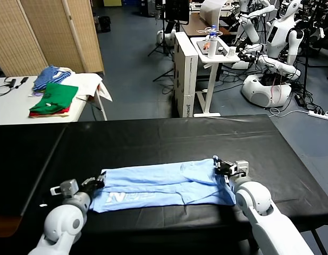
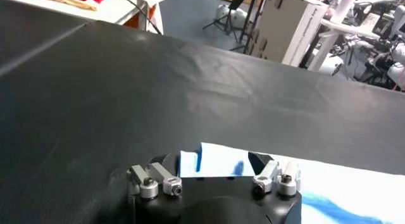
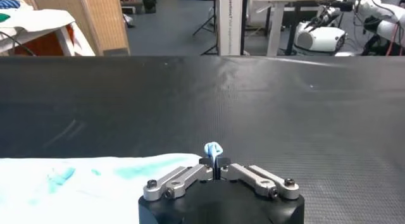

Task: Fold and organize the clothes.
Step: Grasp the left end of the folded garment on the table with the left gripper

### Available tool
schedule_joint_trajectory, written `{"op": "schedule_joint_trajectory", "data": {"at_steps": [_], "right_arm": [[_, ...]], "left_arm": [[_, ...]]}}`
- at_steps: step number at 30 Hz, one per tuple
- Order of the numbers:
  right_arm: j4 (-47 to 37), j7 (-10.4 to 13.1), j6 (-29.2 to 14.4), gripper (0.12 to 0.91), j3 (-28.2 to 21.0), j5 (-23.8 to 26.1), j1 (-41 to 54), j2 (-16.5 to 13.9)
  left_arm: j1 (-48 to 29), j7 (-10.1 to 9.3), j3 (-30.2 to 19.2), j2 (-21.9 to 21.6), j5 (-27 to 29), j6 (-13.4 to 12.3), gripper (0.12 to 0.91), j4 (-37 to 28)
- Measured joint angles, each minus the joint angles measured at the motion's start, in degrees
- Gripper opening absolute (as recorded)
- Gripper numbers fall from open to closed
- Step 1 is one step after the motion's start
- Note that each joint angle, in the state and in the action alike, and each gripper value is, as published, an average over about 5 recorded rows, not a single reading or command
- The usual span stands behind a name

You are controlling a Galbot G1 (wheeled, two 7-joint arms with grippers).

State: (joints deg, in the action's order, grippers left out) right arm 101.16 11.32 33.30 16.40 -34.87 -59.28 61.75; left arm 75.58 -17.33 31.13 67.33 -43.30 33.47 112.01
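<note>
The light sky-blue T-shirt (image 1: pixel 158 186) lies folded into a long band across the near part of the black table (image 1: pixel 153 138), with its white logo near the left end. My left gripper (image 1: pixel 97 182) is at the shirt's left end and open; in the left wrist view the shirt's edge (image 2: pixel 215 162) lies between the spread fingers of the gripper (image 2: pixel 212 163). My right gripper (image 1: pixel 219 166) is at the shirt's right end, shut on a pinch of blue fabric. In the right wrist view, the gripper (image 3: pixel 215 163) holds a fabric tuft, with the shirt (image 3: pixel 76 181) beside it.
A white side table at the far left holds green and red folded garments (image 1: pixel 53 100) and a blue striped bundle (image 1: pixel 51 75). Beyond the table stand a bamboo screen (image 1: pixel 47 32), a white cart (image 1: pixel 206 53) and other robots (image 1: pixel 275 58).
</note>
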Motion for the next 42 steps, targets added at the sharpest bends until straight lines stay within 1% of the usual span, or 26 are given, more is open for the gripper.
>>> {"op": "schedule_joint_trajectory", "data": {"at_steps": [2,3,5,6,9,10,12,15,17,19,20,21,22,23,24,26,27,28,29,30,31,33,34,35,37,42], "right_arm": [[-0.1,0.0,0.0,0.153,0.0,0.0,0.1,0.0],[-0.1,0.0,0.0,0.153,0.0,0.0,0.1,0.1],[-0.1,0.0,0.0,0.153,0.0,0.1,0.0,0.1],[-0.1,0.0,-0.1,0.153,0.0,0.1,0.0,0.1],[-0.1,0.5,-0.6,0.153,0.1,0.2,-0.1,0.3],[-0.3,0.7,-0.9,0.153,0.0,0.4,0.0,0.5],[-0.7,1.2,-1.6,0.153,-0.1,0.9,0.2,0.8],[-1.6,1.4,-2.4,0.153,-0.6,1.4,0.9,1.5],[-2.3,0.9,-2.8,0.153,-0.8,1.4,1.3,1.9],[-2.8,-0.1,-3.0,0.153,-0.9,1.3,1.6,2.0],[-2.8,-0.8,-3.0,0.161,-0.8,1.2,1.6,2.0],[-2.8,-1.4,-3.0,0.188,-0.7,1.1,1.5,1.9],[-2.7,-2.0,-3.1,0.214,-0.6,1.1,1.4,1.8],[-2.6,-2.6,-3.2,0.26,-0.4,1.0,1.2,1.6],[-2.3,-3.1,-3.3,0.325,-0.2,1.0,0.9,1.3],[-1.6,-3.8,-3.6,0.439,0.3,1.0,0.4,0.7],[-1.1,-4.1,-3.6,0.515,0.6,1.0,0.0,0.4],[-0.6,-4.2,-3.6,0.572,0.8,0.9,-0.4,0.0],[0.1,-4.3,-3.6,0.629,1.1,0.8,-0.8,-0.3],[0.8,-4.4,-3.6,0.703,1.4,0.6,-1.3,-0.7],[1.6,-4.4,-3.5,0.758,1.7,0.4,-1.8,-1.1],[3.2,-4.4,-3.4,0.849,2.4,-0.1,-3.0,-1.8],[4.2,-4.4,-3.4,0.876,2.8,-0.4,-3.6,-2.2],[5.1,-4.4,-3.4,0.888,3.1,-0.6,-4.2,-2.5],[6.8,-4.4,-3.3,0.903,3.9,-1.1,-5.4,-3.2],[10.7,-4.4,-3.3,0.907,5.2,-1.8,-8.0,-4.5]], "left_arm": [[-0.1,0.0,0.0,0.0,0.2,-0.1,0.61,-0.3],[-0.2,0.01,-0.1,0.1,0.3,-0.2,0.534,-0.5],[-0.2,0.05,-0.1,0.2,0.6,-0.4,0.419,-0.8],[-0.3,0.09,-0.2,0.4,0.8,-0.4,0.343,-0.9],[-0.5,0.41,-0.4,0.7,1.8,-0.7,0.195,-1.1],[-0.7,0.67,-0.5,0.8,2.4,-0.9,0.171,-1.2],[-1.2,1.3,-0.7,0.9,4.0,-1.5,0.156,-1.6],[-2.1,1.95,-1.1,0.6,5.4,-2.2,0.153,-2.6],[-2.9,2.04,-1.2,0.5,5.6,-2.4,0.152,-3.3],[-3.4,2.18,-1.2,0.5,5.6,-2.5,0.152,-3.7],[-3.5,2.29,-1.2,0.6,5.8,-2.5,0.152,-3.7],[-3.5,2.47,-1.1,0.6,6.1,-2.6,0.152,-3.7],[-3.4,2.75,-0.9,0.6,6.6,-2.7,0.163,-3.6],[-3.2,3.02,-0.7,0.6,7.2,-2.9,0.174,-3.4],[-2.9,3.29,-0.5,0.5,7.9,-3.2,0.204,-3.1],[-2.2,3.68,0.0,0.3,9.1,-3.9,0.302,-2.6],[-1.8,3.74,0.3,0.2,9.5,-4.3,0.359,-2.3],[-1.5,3.78,0.6,0.0,9.7,-4.7,0.435,-1.9],[-1.2,3.81,0.8,-0.1,9.8,-5.0,0.492,-1.6],[-0.8,3.85,1.1,-0.3,10.0,-5.2,0.549,-1.3],[-0.5,3.89,1.4,-0.4,10.0,-5.4,0.625,-1.0],[0.4,3.94,2.0,-0.6,10.0,-5.6,0.736,-0.3],[0.9,3.97,2.3,-0.6,9.8,-5.6,0.797,0.1],[1.4,3.99,2.6,-0.5,9.5,-5.7,0.838,0.6],[2.7,4.11,3.2,-0.2,8.8,-5.7,0.889,1.6],[6.3,4.34,4.0,1.8,7.7,-5.5,0.906,3.7]]}}
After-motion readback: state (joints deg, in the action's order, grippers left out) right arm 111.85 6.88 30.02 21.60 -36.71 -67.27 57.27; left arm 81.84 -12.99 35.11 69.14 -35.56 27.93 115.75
